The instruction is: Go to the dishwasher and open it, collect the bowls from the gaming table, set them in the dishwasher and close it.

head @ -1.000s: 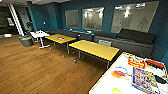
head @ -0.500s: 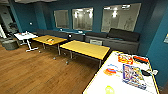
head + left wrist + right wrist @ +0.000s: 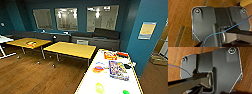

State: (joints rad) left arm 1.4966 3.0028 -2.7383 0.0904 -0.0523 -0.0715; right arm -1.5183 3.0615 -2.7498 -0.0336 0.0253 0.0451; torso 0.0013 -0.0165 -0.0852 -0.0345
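The gaming table (image 3: 112,83), white-topped with a yellow edge, fills the lower right of the head view and runs away from me. Two bowls sit on its near end: a yellow-green one (image 3: 99,88) and a bright green one (image 3: 125,92) at the picture's bottom edge. Farther along the top lie colourful board-game boxes (image 3: 118,70) and a round multicoloured piece (image 3: 98,68). The dishwasher is out of view. Both wrist views look down past my dark plate onto wooden floor (image 3: 179,18).
Two wooden-topped tables (image 3: 72,49) (image 3: 27,42) stand left of the gaming table, with open wood floor (image 3: 37,77) in front. A dark sofa (image 3: 100,37) lines the teal back wall under windows. A white table (image 3: 3,40) is at the far left. A teal pillar (image 3: 147,50) rises on the right.
The whole head picture has shifted left and more of the gaming table shows, so the camera has turned right. Nothing in the room has moved.
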